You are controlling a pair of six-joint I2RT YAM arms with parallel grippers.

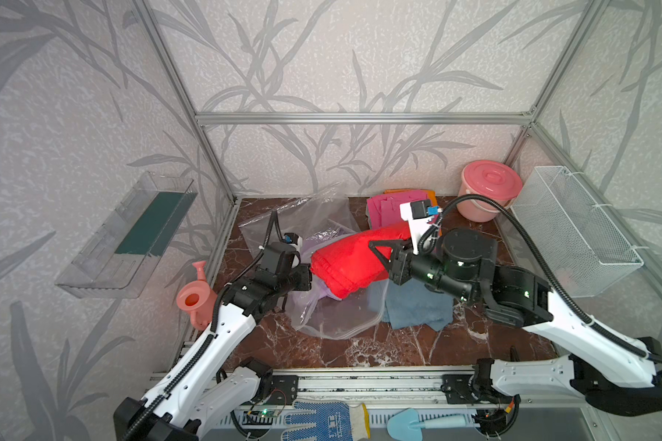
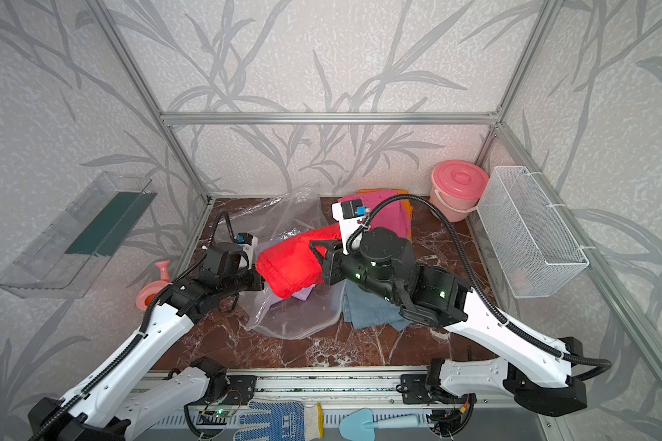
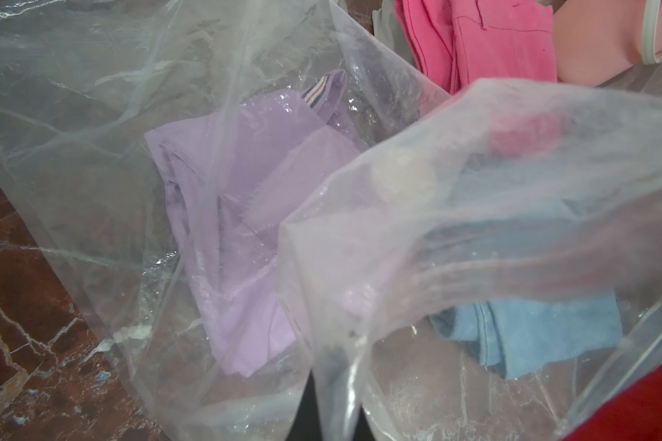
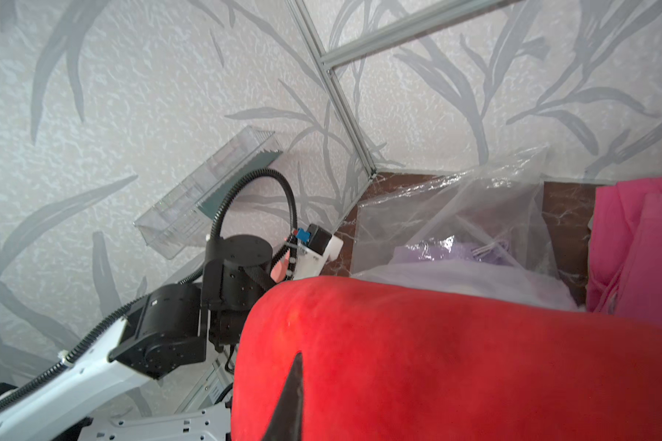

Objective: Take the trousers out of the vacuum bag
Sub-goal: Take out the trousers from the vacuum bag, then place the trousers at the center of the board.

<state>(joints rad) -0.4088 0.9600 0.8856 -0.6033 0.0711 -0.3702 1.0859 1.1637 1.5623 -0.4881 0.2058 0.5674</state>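
Broadly, the marble-patterned table [image 1: 322, 351] carried everything. Across its middle sprawled the vacuum bag [image 1: 335, 320], crumpled and clear, with part of it rising toward the back wall.

Above the bag hung the red trousers [image 1: 344, 263], a thick folded bundle lifted off the table. Its lower end sat right over the bag's plastic, and whether any of it was inside the bag could not be told. The right gripper [image 1: 375, 248] held the bundle, its jaws clamped narrowly across the cloth, with one black finger lying along the top.

Just beside the bag, under the right arm, the denim trousers [image 1: 417, 309] lay flat on the table. Farther back, the hot pink trousers [image 1: 383, 210] rested on the orange trousers [image 1: 431, 194], of which only an edge showed. These were near a lidded pink bucket [image 1: 490, 183].

The lilac trousers [image 3: 237, 229] were inside the bag (the left wrist view showed them plainly through the film).

The left gripper [image 3: 333, 416] was closed tight on a fold of the bag's plastic, holding it up off the table.
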